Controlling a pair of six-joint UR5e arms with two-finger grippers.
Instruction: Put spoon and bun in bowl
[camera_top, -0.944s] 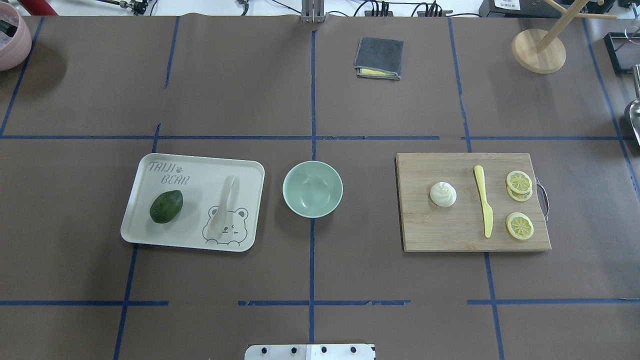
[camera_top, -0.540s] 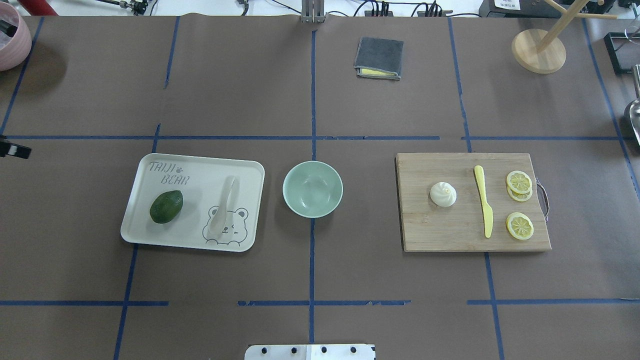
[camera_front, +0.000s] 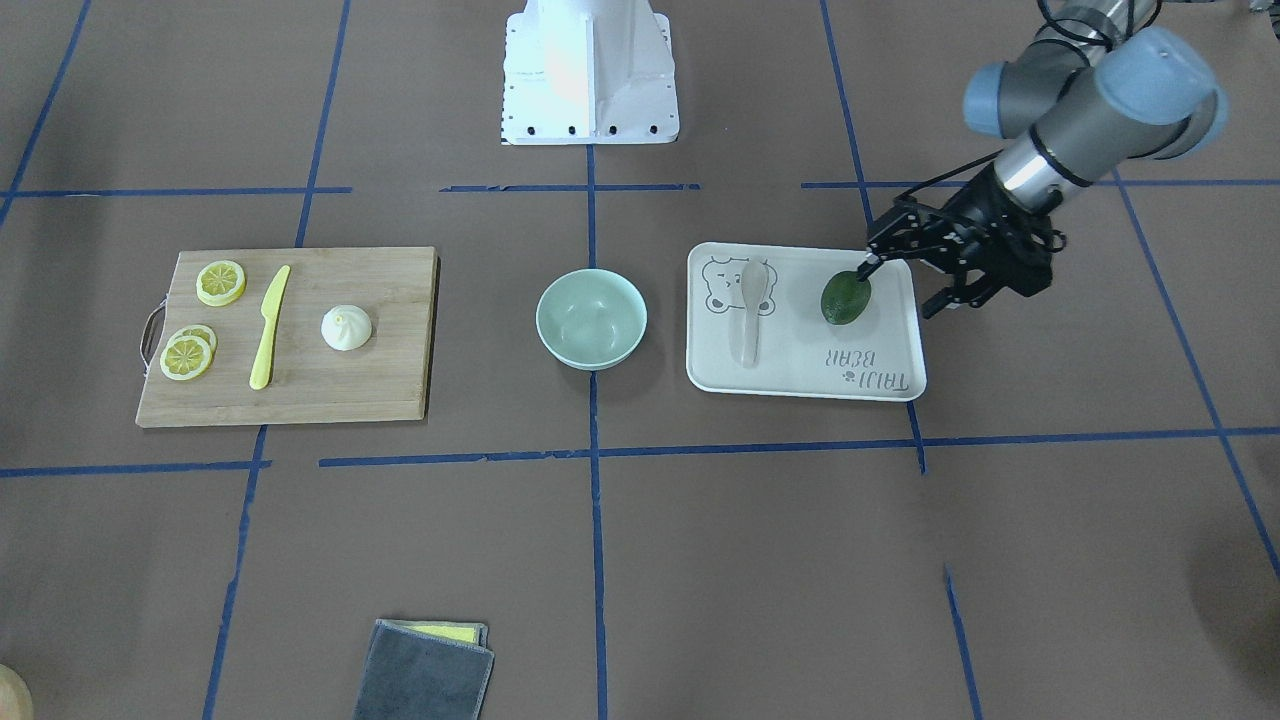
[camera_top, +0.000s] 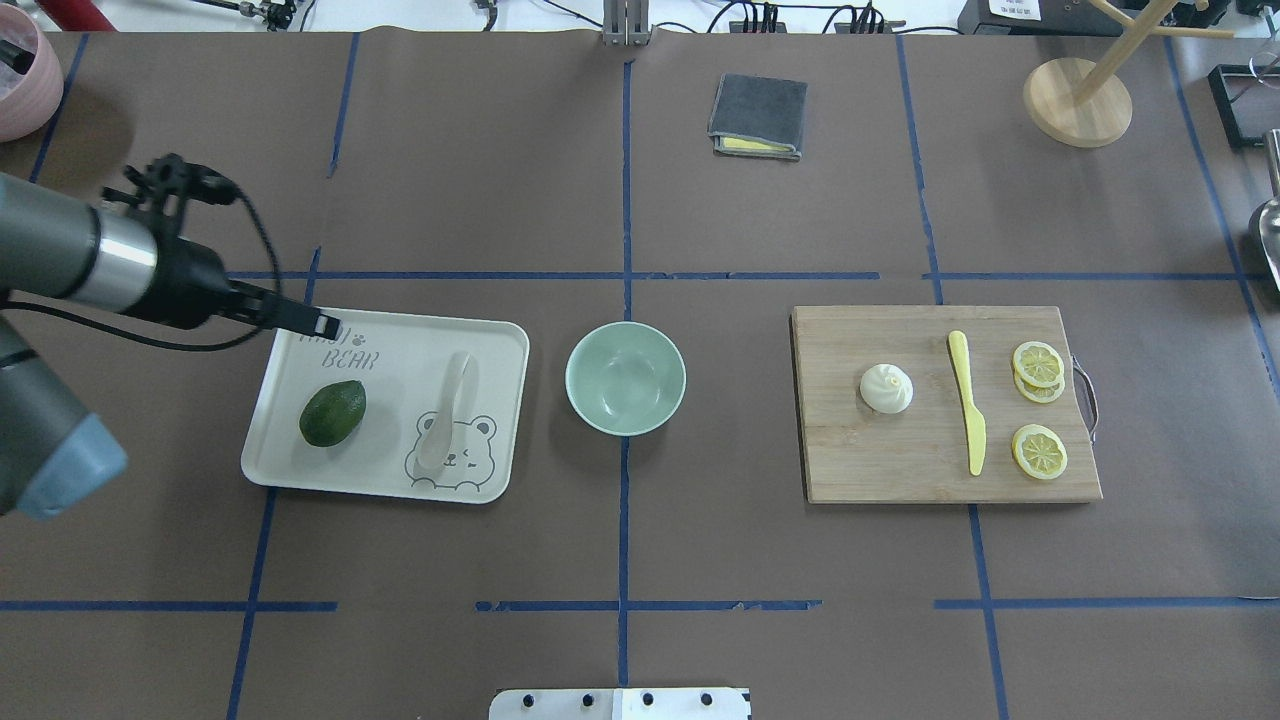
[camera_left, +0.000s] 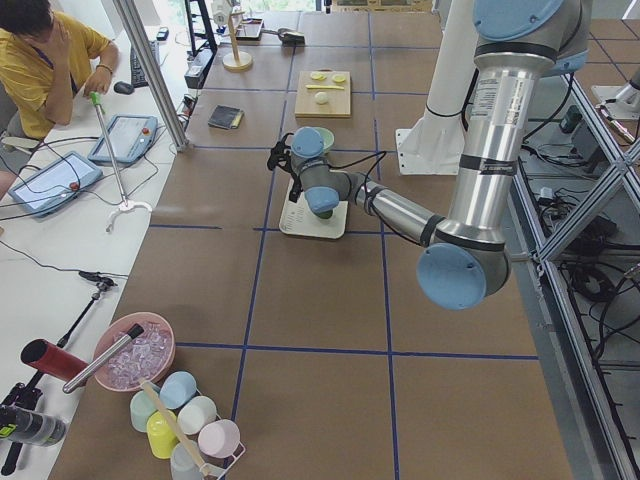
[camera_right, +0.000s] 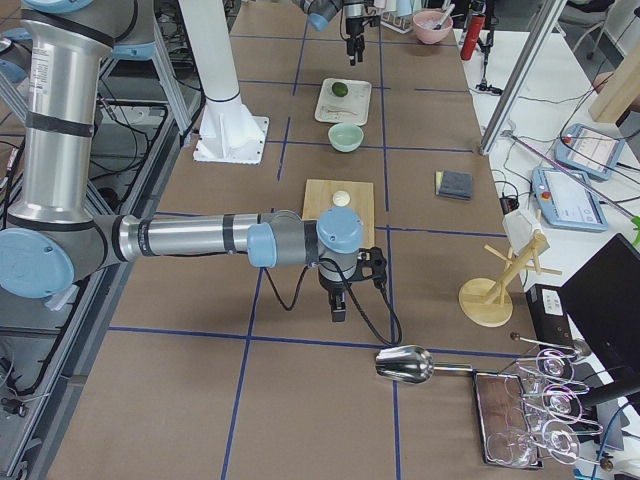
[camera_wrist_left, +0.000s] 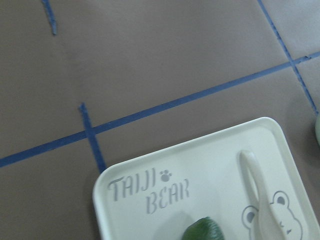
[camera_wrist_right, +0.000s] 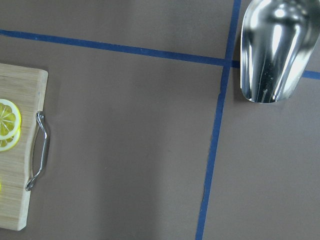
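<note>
The pale spoon (camera_top: 445, 410) lies on the white tray (camera_top: 400, 340), scoop toward the robot; it also shows in the left wrist view (camera_wrist_left: 257, 190). The white pleated bun (camera_top: 886, 388) sits on the wooden cutting board (camera_top: 880, 460). The mint-green bowl (camera_top: 625, 378) stands empty between tray and board. My left gripper (camera_front: 900, 290) is open and empty, hovering over the tray's far left corner, beside the avocado (camera_top: 332, 412) and left of the spoon. My right gripper (camera_right: 340, 300) shows only in the exterior right view, beyond the board's handle end; it is open.
A yellow plastic knife (camera_top: 968, 400) and lemon slices (camera_top: 1038, 365) share the board. A folded grey cloth (camera_top: 758, 116) and a wooden stand (camera_top: 1077, 100) sit at the far side. A metal scoop (camera_wrist_right: 272, 50) lies at the right end, a pink bowl (camera_top: 20, 70) at the far left.
My left arm has come in from the left edge of the overhead view, and its gripper now reaches the tray's far left corner. The spoon, bun and bowl have not moved.
</note>
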